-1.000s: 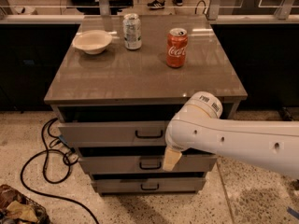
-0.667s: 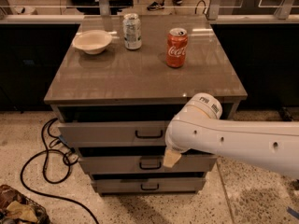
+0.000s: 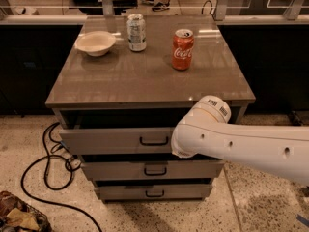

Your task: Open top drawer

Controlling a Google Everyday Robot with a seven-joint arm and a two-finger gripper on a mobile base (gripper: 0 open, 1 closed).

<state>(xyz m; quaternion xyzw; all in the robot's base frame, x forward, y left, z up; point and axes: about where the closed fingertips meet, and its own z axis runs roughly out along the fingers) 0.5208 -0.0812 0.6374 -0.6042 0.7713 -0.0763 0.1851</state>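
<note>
The top drawer (image 3: 111,140) is the widest grey front under the tabletop. It stands a little way out, with a dark gap above it. Its black loop handle (image 3: 154,140) sits at the centre. My white arm (image 3: 241,146) reaches in from the right, and its rounded end (image 3: 186,141) covers the right part of that front, just right of the handle. The gripper lies at that end of the arm, hidden behind the white casing.
Below are the middle drawer (image 3: 149,169) and bottom drawer (image 3: 152,192). On the tabletop (image 3: 145,76) stand a white bowl (image 3: 95,43), a silver can (image 3: 136,32) and a red cola can (image 3: 183,49). A black cable (image 3: 46,178) loops on the floor at left.
The pale part that hung below the arm's end in front of the middle drawer no longer shows. The arm stands about where it was, and the top drawer is a little further out.
</note>
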